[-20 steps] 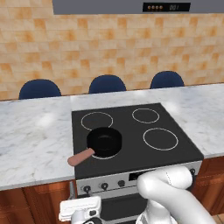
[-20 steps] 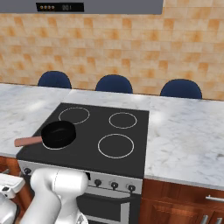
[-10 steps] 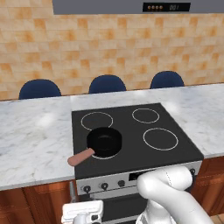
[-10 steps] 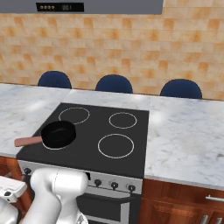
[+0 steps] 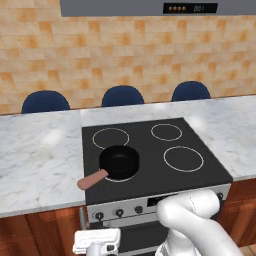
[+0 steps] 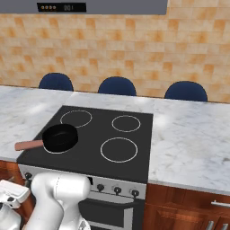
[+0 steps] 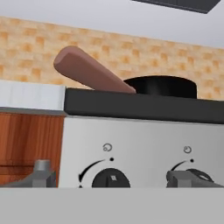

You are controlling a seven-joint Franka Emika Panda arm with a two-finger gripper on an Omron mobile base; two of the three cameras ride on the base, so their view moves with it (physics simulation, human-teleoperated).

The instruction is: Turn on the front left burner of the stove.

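Observation:
The stove (image 5: 150, 150) has a black glass top with four white rings and a silver front panel (image 7: 144, 144). A small black frying pan (image 5: 119, 162) with a brown handle (image 7: 87, 72) sits on the front left burner (image 5: 121, 179), hiding all but a thin arc of its ring. My gripper (image 7: 113, 177) is low in front of the panel's left end, open. A dark knob (image 7: 110, 178) lies between its fingertips (image 7: 42, 171). A second knob (image 7: 199, 175) sits behind the right tip. The tips do not touch the knob between them.
Marble counter (image 5: 40, 155) runs on both sides of the stove, with wooden cabinet fronts (image 7: 26, 140) below. Three blue chair backs (image 5: 122, 95) stand behind the counter. More knobs (image 6: 117, 190) and a display line the panel. A hood (image 5: 150, 7) hangs above.
The hand has edged slightly to the right in front of the panel. The pan and stove are unchanged.

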